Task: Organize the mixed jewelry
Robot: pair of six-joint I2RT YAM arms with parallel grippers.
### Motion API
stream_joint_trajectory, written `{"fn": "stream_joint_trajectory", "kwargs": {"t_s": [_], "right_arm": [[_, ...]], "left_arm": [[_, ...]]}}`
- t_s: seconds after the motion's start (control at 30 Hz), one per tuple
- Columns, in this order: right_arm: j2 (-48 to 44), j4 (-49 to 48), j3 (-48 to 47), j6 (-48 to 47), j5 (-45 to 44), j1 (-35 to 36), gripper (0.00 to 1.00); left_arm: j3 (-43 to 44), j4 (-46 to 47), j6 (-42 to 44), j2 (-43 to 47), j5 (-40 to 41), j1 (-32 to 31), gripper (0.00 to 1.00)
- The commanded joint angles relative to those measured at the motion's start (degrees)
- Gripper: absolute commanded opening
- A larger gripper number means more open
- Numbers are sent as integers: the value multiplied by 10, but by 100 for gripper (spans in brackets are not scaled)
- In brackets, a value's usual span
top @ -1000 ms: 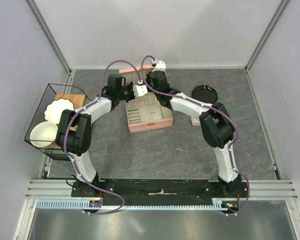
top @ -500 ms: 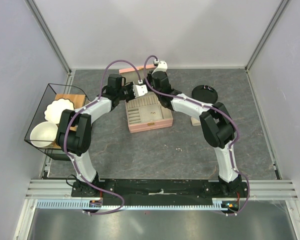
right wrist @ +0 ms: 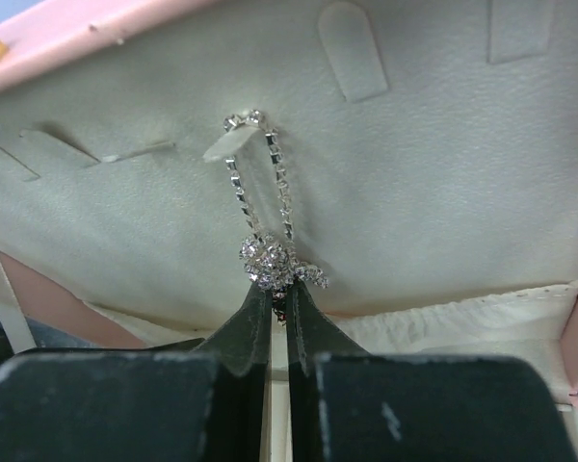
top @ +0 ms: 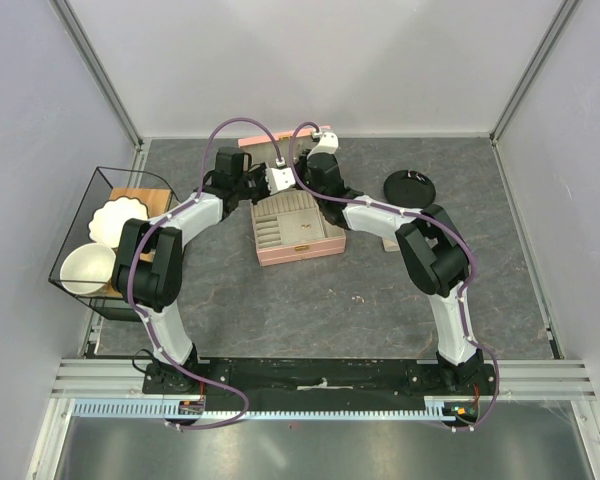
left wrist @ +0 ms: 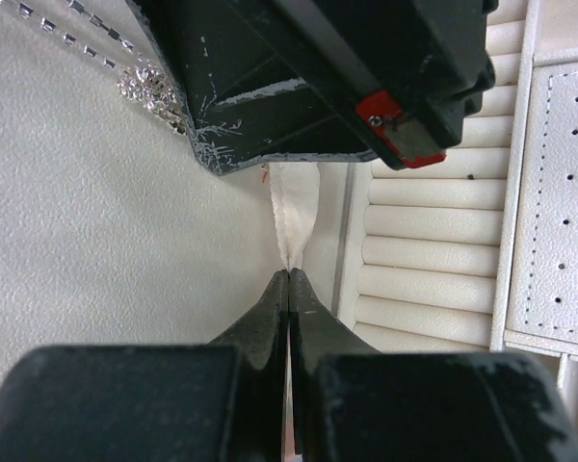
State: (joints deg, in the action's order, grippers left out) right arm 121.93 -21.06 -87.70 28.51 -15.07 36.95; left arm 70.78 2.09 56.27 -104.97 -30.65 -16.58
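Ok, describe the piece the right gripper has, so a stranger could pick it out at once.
Find the pink box mid-table, its lid standing open to show a cream lining with small tabs. Looped over one tab hangs a rhinestone chain, its sparkly knot pinched in the right gripper. The neighbouring tabs are bare; nothing else on the lining glitters.

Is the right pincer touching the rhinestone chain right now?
Touching. The right wrist view shows the right pincer closed on the sparkly cluster of the rhinestone chain, whose loop sits at a pale tab above.
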Motion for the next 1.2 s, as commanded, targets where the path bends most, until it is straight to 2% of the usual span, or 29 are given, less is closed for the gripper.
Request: {"fn": "stream_joint_trajectory", "kwargs": {"t_s": [0.0,0.33,0.43,0.63,1.17], "right_arm": [[-20,-12,14,-14,-33,-2,4],[-53,22,24,-37,-74,-1,16],[-62,25,30,-43,-78,-3,21],[-71,37,30,-50,-79,-2,39],[-97,71,9,-56,-51,-2,48]], "left_arm": [[31,8,-26,8,-69,-12,2],[40,4,-29,6,-61,-12,2],[41,3,-32,5,-60,-12,1],[43,0,-34,6,-56,-12,1],[66,-12,-45,-10,-50,-12,2]]}}
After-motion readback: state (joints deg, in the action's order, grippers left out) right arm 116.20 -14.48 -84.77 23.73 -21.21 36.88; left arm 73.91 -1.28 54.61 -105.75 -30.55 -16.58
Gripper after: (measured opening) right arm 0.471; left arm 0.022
